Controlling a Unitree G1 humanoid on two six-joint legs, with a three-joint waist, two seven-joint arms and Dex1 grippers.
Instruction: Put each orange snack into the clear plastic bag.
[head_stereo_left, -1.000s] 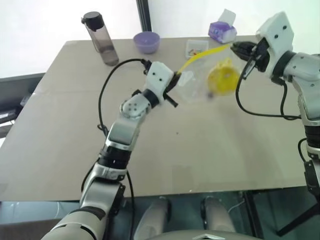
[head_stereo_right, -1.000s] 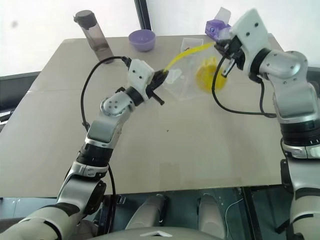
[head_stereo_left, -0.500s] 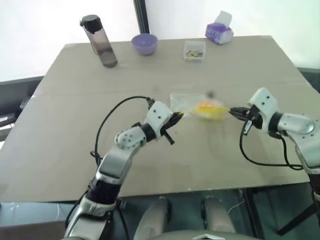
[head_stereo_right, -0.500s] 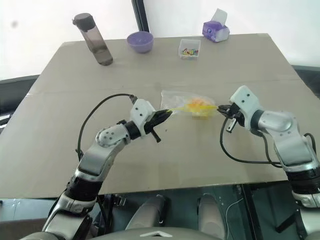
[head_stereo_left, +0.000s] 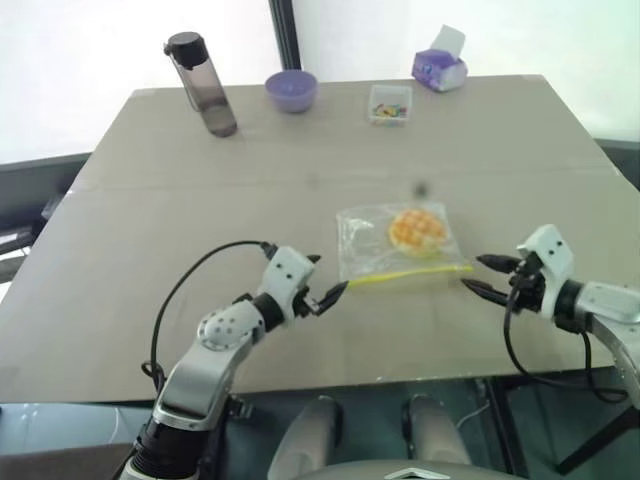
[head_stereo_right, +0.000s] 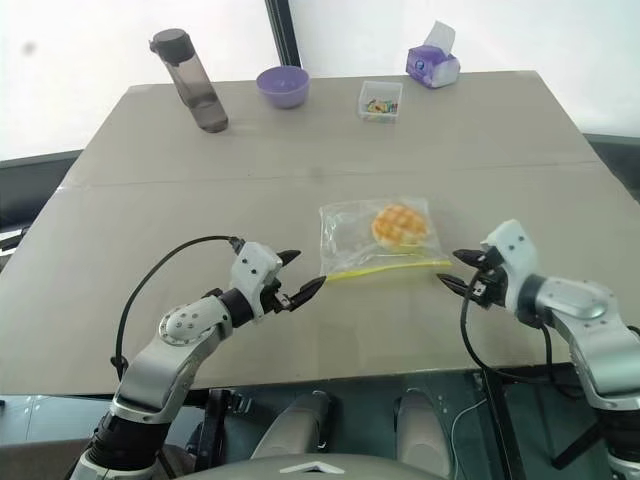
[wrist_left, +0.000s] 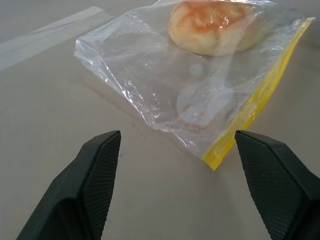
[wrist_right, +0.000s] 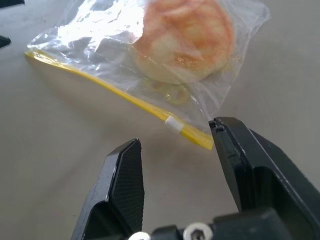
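Note:
The clear plastic bag lies flat on the brown table with its yellow seal strip toward me. The orange snack, a round bun with a crosshatch top, sits inside the bag; the right wrist view shows the snack through the plastic. My left gripper stands open just off the strip's left end, holding nothing. My right gripper is open beside the strip's right end, apart from it, with nothing between its fingers.
At the table's far edge stand a dark water bottle, a purple bowl, a small clear box of coloured bits and a purple tissue pack. Bare tabletop surrounds the bag.
Both grippers, shut on the bag's ends and holding it up a second ago, lowered it to the table, opened and drew back toward me. The bag now lies free.

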